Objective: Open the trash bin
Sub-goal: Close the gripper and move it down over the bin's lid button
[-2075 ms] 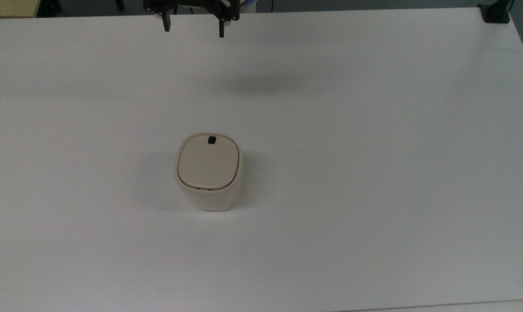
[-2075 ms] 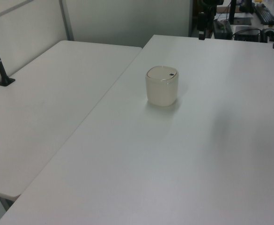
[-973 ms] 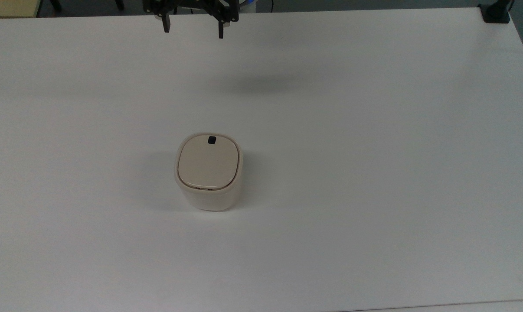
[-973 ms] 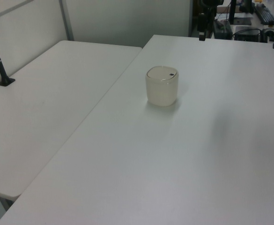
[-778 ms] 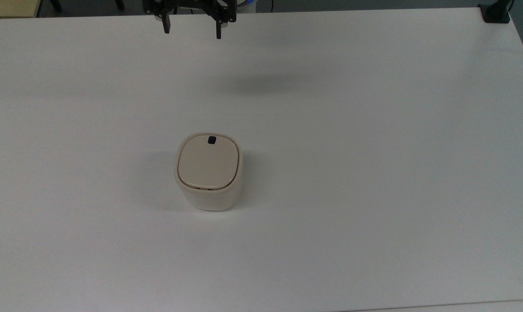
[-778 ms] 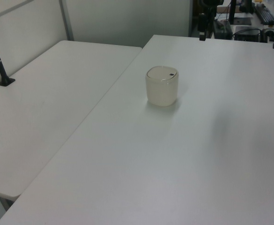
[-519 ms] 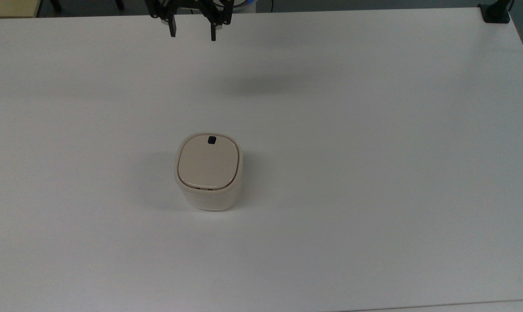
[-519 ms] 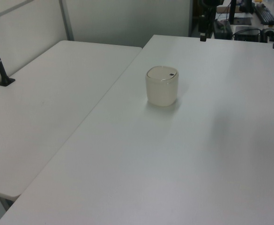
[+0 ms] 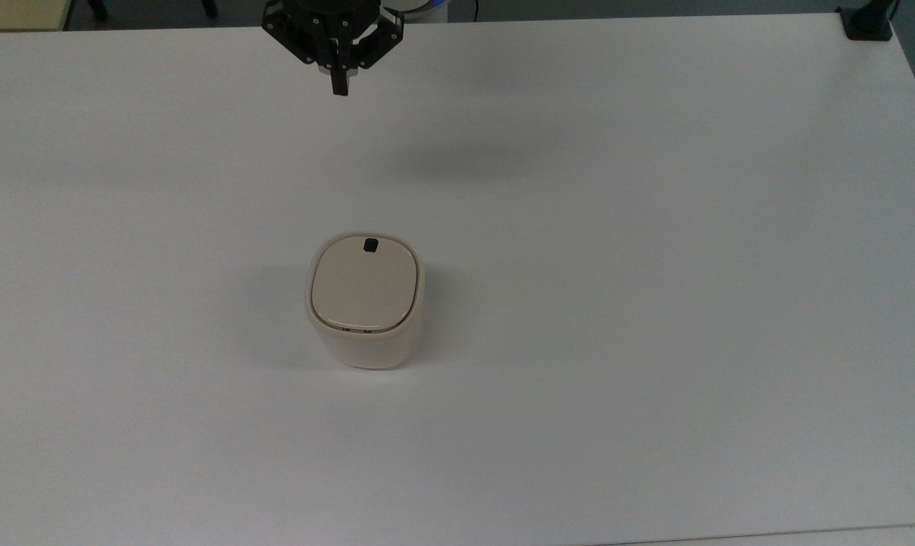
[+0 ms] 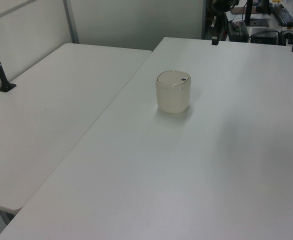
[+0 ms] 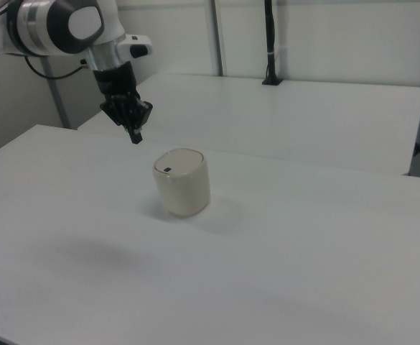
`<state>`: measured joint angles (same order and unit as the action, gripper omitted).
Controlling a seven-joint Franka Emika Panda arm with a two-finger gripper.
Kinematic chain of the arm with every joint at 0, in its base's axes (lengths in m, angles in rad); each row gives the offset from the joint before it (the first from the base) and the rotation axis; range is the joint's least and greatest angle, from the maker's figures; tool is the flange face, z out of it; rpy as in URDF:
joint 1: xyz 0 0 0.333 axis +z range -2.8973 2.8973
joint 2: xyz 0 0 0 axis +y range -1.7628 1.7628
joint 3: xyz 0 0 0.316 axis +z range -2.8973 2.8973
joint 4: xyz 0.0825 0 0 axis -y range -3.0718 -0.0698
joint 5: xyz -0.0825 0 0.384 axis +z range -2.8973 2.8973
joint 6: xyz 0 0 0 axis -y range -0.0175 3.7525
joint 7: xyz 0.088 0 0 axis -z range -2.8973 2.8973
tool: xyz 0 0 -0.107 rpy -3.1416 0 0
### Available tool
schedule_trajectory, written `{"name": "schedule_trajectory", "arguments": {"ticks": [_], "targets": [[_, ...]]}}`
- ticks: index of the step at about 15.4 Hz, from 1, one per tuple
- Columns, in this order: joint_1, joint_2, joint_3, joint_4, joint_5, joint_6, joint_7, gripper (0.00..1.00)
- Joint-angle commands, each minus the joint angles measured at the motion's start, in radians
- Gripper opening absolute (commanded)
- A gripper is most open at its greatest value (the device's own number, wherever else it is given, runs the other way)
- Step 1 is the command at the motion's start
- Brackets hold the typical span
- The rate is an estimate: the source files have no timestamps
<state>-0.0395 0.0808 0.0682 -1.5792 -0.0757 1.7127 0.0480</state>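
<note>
The trash bin (image 9: 366,303) stands upright near the middle of the white surface (image 9: 655,265), well away from every edge. It is a small cream-beige tub of smooth plastic, rounded-square in plan, with softly curved walls. Its flat lid (image 9: 363,283) is a slightly darker beige and lies shut, flush inside the rim, so what the bin holds cannot be seen. A small black square button (image 9: 369,245) sits on the lid close to the edge that faces the surface's far edge in the top view. No writing or label can be made out on it.

The surface is matte and plain — a soft shadow lies on it between the bin and the far edge in the top view. A second white table (image 10: 51,115) adjoins it on the left view's left.

The gripper (image 9: 339,85) hangs in the air over the far edge of the surface, well apart from the bin and pointing down. Its black fingers (image 11: 135,135) are closed together with nothing between them — they read as one dark tip.
</note>
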Motion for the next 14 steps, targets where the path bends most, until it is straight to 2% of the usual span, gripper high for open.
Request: {"name": "schedule_trajectory", "arguments": {"ticks": [1, 5, 14], "targets": [[-0.013, 0.042, 0.009, -0.001, 0.014, 0.091, -0.019, 0.0], [0.0, 0.118, 0.012, -0.001, 0.013, 0.229, -0.004, 0.0], [0.029, 0.232, 0.015, -0.002, 0.011, 0.401, 0.075, 0.0]]}}
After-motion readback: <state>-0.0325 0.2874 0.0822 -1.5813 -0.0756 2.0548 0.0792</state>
